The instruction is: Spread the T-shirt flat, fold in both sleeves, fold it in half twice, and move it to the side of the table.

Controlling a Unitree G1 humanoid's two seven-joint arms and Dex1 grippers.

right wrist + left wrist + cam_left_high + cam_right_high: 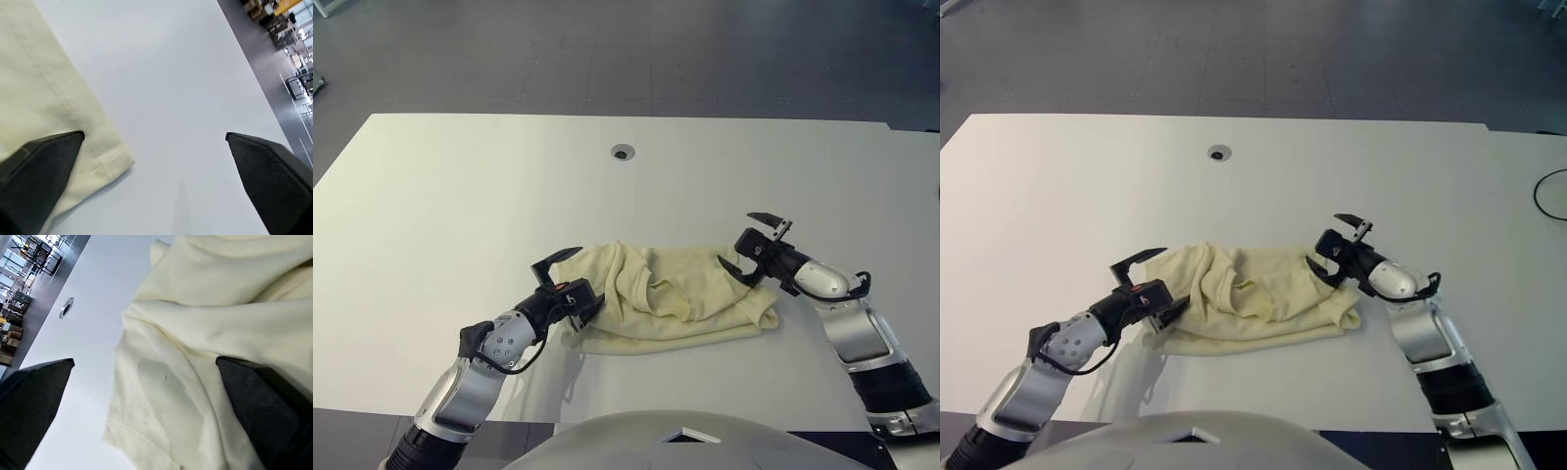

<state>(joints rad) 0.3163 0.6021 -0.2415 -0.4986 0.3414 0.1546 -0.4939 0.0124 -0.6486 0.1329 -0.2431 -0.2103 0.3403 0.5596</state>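
t-shirt lies bunched and wrinkled near the front middle of the table, well short of the grommet hole. no sleeve can be told apart in the heap.

my left gripper stands spread wide at the shirt's left edge, one finger over the cloth, holding nothing. my right gripper is also spread wide at the right edge, its lower finger at the hemmed corner, the other over bare table.

judgement: nothing finished yet. spreading flat is the step in hand. both sleeve folds, the two halvings and the move to the side all remain.
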